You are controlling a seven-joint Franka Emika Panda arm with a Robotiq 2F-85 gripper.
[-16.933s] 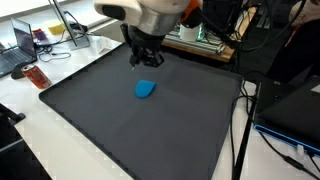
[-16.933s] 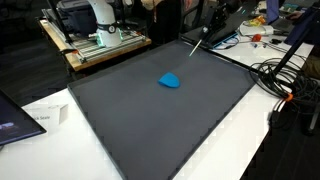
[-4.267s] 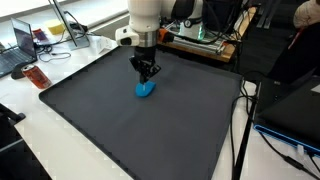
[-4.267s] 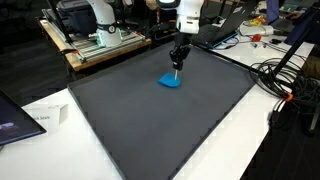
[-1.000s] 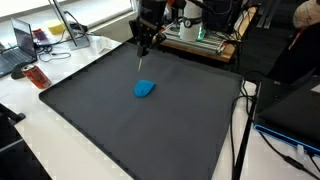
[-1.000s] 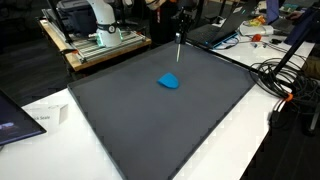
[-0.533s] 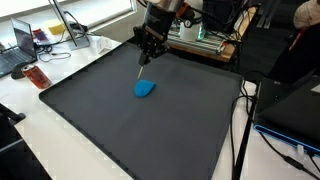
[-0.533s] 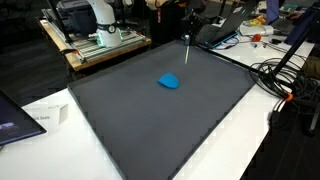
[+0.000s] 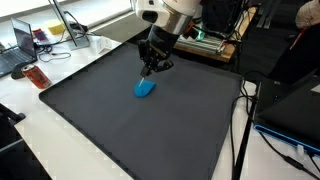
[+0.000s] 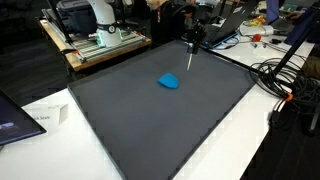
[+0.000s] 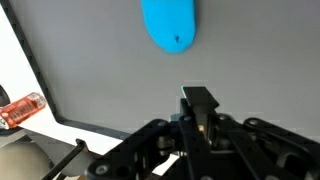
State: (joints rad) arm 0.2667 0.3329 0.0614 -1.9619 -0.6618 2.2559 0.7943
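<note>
Blue blob (image 9: 146, 89) near clamped pincer (image 9: 152, 69) (thin stick (image 10: 190, 60) held).

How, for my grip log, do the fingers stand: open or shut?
Shut: the fingers are closed on the thin stick, which keeps them slightly apart.

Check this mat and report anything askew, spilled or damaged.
Nothing stands out. The blue object lies alone and intact on the dark mat, with no spill around it. The tool is shut on a thin pale stick that hangs over the mat, apart from the blue object.
</note>
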